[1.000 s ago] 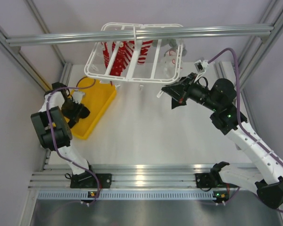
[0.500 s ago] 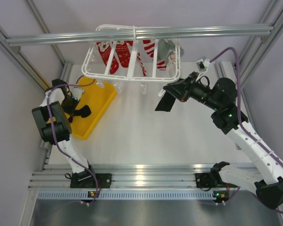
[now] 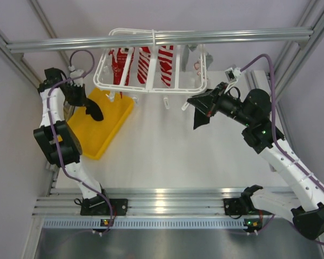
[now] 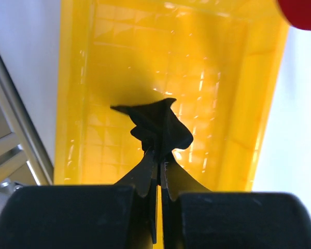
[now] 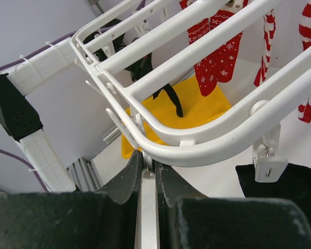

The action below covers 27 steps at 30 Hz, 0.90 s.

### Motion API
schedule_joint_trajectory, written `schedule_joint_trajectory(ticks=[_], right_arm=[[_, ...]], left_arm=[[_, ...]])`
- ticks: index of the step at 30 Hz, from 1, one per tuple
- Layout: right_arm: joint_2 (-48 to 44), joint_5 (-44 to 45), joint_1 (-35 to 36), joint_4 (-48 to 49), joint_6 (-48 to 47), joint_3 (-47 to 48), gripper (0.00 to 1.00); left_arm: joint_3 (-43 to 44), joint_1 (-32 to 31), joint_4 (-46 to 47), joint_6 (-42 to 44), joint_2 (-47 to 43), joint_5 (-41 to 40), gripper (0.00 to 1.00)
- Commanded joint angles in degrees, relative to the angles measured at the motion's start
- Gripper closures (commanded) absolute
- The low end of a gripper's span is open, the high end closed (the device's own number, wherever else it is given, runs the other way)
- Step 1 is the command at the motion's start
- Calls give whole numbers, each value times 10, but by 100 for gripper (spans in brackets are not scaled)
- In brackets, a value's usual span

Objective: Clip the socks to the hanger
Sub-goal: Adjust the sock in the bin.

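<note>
My left gripper (image 3: pixel 85 104) is shut on a limp black sock (image 3: pixel 95 113), held bunched above the yellow tray (image 3: pixel 110 121). The left wrist view shows that sock (image 4: pixel 158 124) pinched at the tips of the gripper (image 4: pixel 158 156). The white hanger (image 3: pixel 104 68) hangs from the top bar. My right gripper (image 3: pixel 193 103) is at its near right corner, shut on a small white clip (image 5: pixel 154 167) under the hanger rim (image 5: pixel 197 148). A second black sock (image 5: pixel 282 184) hangs beneath a neighbouring clip (image 5: pixel 268 165) and shows beside the right gripper as a dark flap (image 3: pixel 200 119).
Red-and-white patterned socks (image 3: pixel 151 60) hang inside the hanger frame, and a grey-white garment (image 3: pixel 193 54) is at its far right. An aluminium bar (image 3: pixel 232 36) crosses above. The yellow tray wall (image 4: pixel 75 78) lies below the left gripper.
My left gripper has shut on the black sock in the tray and lifted it up and toward the hanger. The hanger has swung a little. The right arm has barely moved.
</note>
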Motion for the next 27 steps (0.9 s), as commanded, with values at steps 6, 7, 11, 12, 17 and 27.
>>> schedule_joint_trajectory(ticks=[6, 7, 11, 12, 17, 27], right_arm=[[-6, -3, -10, 10, -8, 15, 100], [-7, -3, -11, 10, -8, 14, 100], [-9, -4, -12, 9, -8, 14, 100], [-10, -4, -12, 8, -11, 13, 100], [-13, -6, -14, 4, -13, 10, 100], [-19, -8, -14, 0, -13, 5, 100]], left_arm=[[-32, 5, 80, -85, -90, 86, 100], [-34, 5, 73, -83, -88, 89, 100], [-35, 6, 14, -26, -63, 54, 100], [-42, 5, 2, -18, -58, 40, 100], [-65, 14, -42, -4, -55, -2, 100], [-233, 38, 16, -2, -247, -67, 100]])
